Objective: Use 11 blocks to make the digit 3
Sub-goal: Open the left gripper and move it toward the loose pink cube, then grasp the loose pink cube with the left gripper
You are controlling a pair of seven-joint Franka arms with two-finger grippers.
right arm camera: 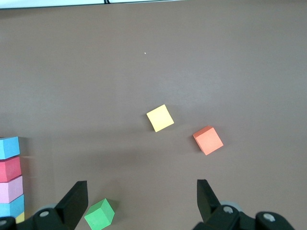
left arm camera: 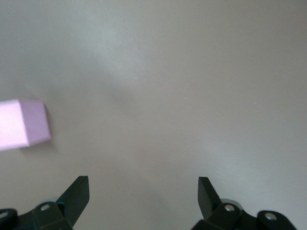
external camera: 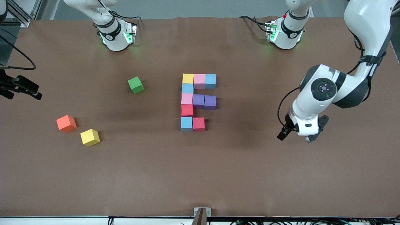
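Front view shows me a green cube [external camera: 136,85], orange cube [external camera: 66,123] and loose yellow cube [external camera: 90,137] in the frame's left half, well apart from the block figure [external camera: 197,101]. My left gripper [external camera: 295,133] at right and right gripper [right arm camera: 139,201] both gape empty; no writing reads.

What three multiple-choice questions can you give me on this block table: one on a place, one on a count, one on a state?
1. Which loose cube lies nearest the front camera?
A. green
B. orange
C. yellow

2. How many cubes make up the figure so far?
A. 8
B. 10
C. 11

3. How do the two pincers stand?
A. both open and empty
B. both shut on cubes
C. one shut on a red cube

Answers:
1 C: the loose yellow cube lies lower in the front view than the orange cube and the green cube.
2 B: its rows hold three, one, three, one and two.
3 A: the left pincer, over the table's left-arm end, and the right pincer, over the right-arm end, have nothing between their spread fingers.
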